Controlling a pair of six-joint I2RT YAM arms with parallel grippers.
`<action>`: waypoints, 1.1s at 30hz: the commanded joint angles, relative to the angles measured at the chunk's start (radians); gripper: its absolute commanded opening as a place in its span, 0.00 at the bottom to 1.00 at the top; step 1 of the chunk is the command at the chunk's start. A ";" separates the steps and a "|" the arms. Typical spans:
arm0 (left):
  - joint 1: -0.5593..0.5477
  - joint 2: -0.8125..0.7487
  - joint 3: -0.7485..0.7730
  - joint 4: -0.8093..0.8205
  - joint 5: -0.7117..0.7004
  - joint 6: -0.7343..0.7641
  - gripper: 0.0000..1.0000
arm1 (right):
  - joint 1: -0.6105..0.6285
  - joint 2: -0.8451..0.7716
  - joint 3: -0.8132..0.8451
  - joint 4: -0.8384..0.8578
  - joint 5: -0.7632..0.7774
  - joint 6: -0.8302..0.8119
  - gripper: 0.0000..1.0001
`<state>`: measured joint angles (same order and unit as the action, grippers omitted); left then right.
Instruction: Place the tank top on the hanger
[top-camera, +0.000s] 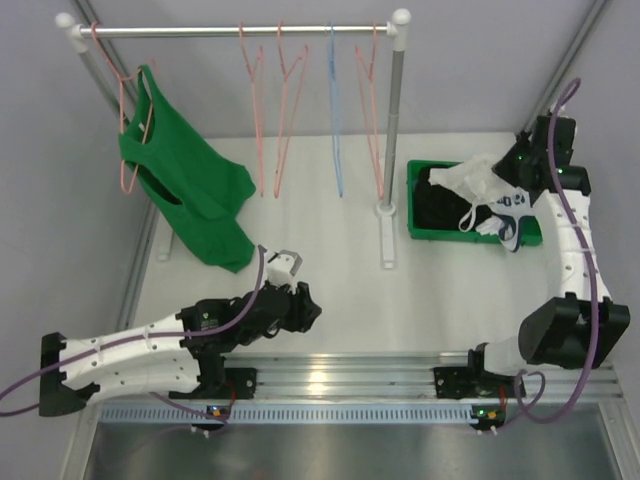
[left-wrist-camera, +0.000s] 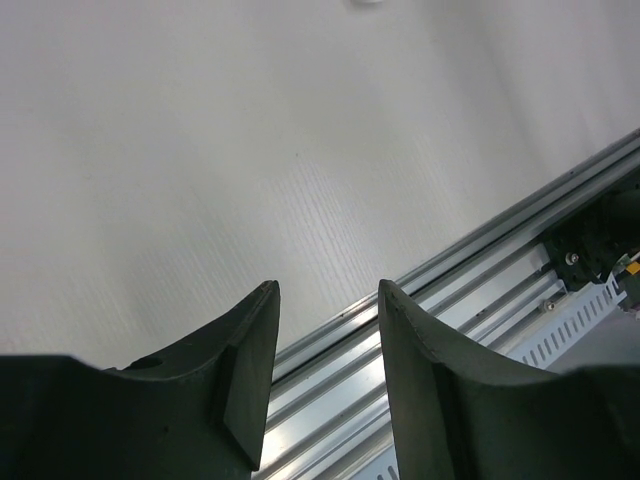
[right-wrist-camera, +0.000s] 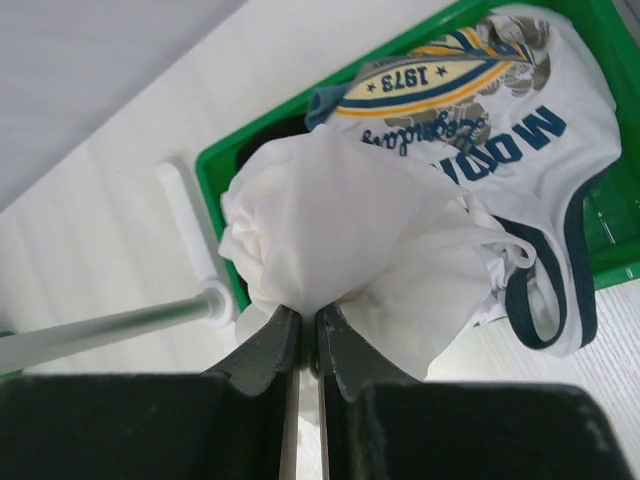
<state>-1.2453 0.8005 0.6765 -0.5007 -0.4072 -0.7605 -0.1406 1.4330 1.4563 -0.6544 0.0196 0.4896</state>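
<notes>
Gripping white tank top (right-wrist-camera: 330, 220): your right gripper (right-wrist-camera: 308, 318) is clamped on bunched fabric above green bin (right-wrist-camera: 213, 172). Nearest pink hanger (top-camera: 370, 115) hangs edge-on from rail (top-camera: 230, 31), left of grip; right arm nearer. Left gripper (left-wrist-camera: 325, 290) fingers apart, empty. Wrist view confirms pinch; only overhead view shows you hanger.

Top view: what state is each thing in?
White tank top: bunched, pinched over the bin.
Right gripper: shut on the white tank top.
Left gripper: open, empty.
Green tank top: hung on the rail.
Pink hangers: all but the leftmost bare, on the rail.
Blue hanger: bare, on the rail.
Printed top: lying across the bin.
</notes>
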 joint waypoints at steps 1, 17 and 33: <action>-0.005 -0.033 0.043 -0.019 -0.038 -0.008 0.50 | -0.008 -0.083 0.071 -0.022 -0.072 -0.006 0.00; -0.006 -0.066 0.031 0.013 -0.056 -0.014 0.50 | 0.456 -0.416 -0.149 -0.036 0.084 0.130 0.00; -0.005 -0.083 -0.084 0.139 -0.004 -0.049 0.52 | 1.239 -0.395 -0.616 0.196 0.623 0.724 0.00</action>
<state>-1.2453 0.7219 0.6128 -0.4404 -0.4183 -0.7910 1.0931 0.9421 0.8299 -0.5930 0.5343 1.1221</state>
